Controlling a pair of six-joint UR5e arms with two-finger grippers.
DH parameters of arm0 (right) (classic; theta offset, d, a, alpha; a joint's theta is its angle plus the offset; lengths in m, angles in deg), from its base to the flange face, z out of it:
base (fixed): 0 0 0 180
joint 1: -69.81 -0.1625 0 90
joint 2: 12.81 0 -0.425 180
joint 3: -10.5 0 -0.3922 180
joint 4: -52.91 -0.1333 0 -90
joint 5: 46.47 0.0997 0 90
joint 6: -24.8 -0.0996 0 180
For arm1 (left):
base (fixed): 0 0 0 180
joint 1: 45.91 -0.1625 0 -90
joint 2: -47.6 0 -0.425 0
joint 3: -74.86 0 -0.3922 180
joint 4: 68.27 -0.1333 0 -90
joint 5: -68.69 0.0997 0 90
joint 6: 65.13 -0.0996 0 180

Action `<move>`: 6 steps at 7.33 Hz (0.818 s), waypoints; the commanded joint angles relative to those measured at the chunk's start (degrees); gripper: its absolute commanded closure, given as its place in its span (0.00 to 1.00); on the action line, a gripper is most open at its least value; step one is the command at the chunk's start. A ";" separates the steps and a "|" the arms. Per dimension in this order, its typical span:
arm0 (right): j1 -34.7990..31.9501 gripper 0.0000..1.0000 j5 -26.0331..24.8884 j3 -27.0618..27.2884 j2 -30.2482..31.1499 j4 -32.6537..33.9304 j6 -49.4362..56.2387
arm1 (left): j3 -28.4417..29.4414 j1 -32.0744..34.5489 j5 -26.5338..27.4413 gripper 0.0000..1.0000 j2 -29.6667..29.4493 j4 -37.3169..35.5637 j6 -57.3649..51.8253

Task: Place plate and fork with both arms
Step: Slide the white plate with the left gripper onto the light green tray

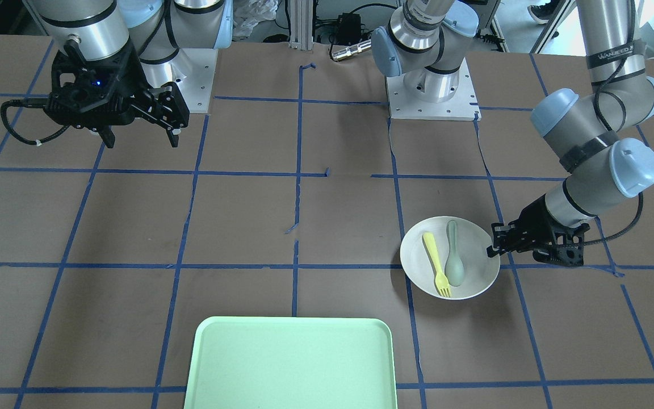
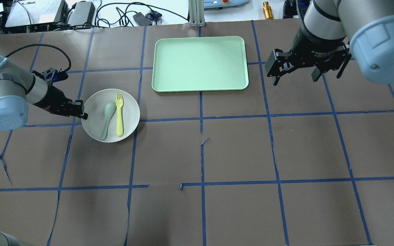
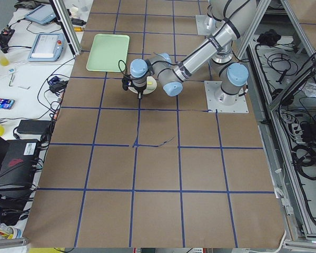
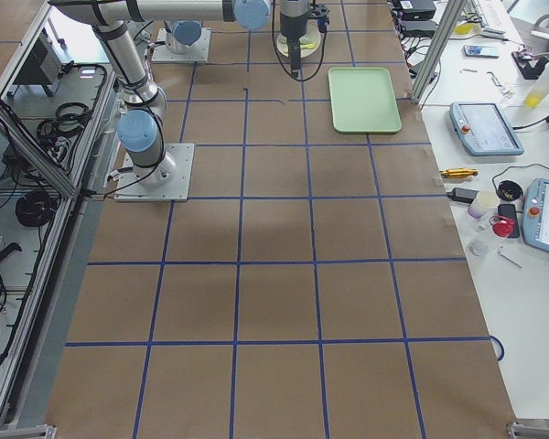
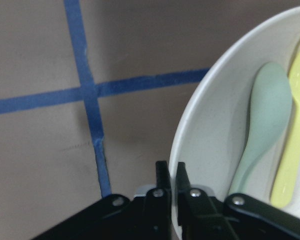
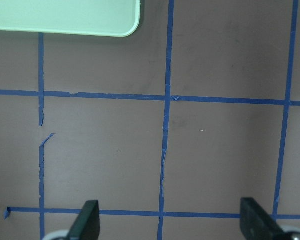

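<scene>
One plate [image 2: 129, 112], one fork [image 2: 119, 114], one spoon [image 2: 106, 118], one tray [image 2: 200, 63], two arms, left arm [image 2: 12, 82], right arm [image 2: 323, 20]

Illumination: bright, diffuse, even across all views. Shadows: soft, one narrow beside the plate [image 1: 479, 267]. Left wrist view: slightly blurred.
</scene>
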 commanded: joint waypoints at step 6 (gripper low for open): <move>-0.16 0.00 0.09 -0.38 0.62 -0.09 0.00 | 29.36 20.00 -11.50 0.97 -21.07 5.96 23.22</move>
